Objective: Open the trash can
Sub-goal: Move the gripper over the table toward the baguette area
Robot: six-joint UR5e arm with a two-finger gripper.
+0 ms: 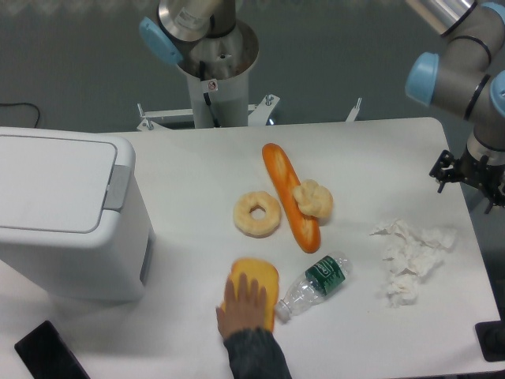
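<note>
Hand (472, 175) at far right, finger state indiscernible, well apart from trash can (67, 213) at left table (189, 181) edge, lid closed. Rigid plastic, probably light; grey tab (118, 188) offers purchase.

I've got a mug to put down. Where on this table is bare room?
Bare patches: the strip between the trash can and the bagel, and the far right corner between the baguette and the crumpled tissue. The near middle is crowded: a hand on a yellow item, and the bottle.
</note>
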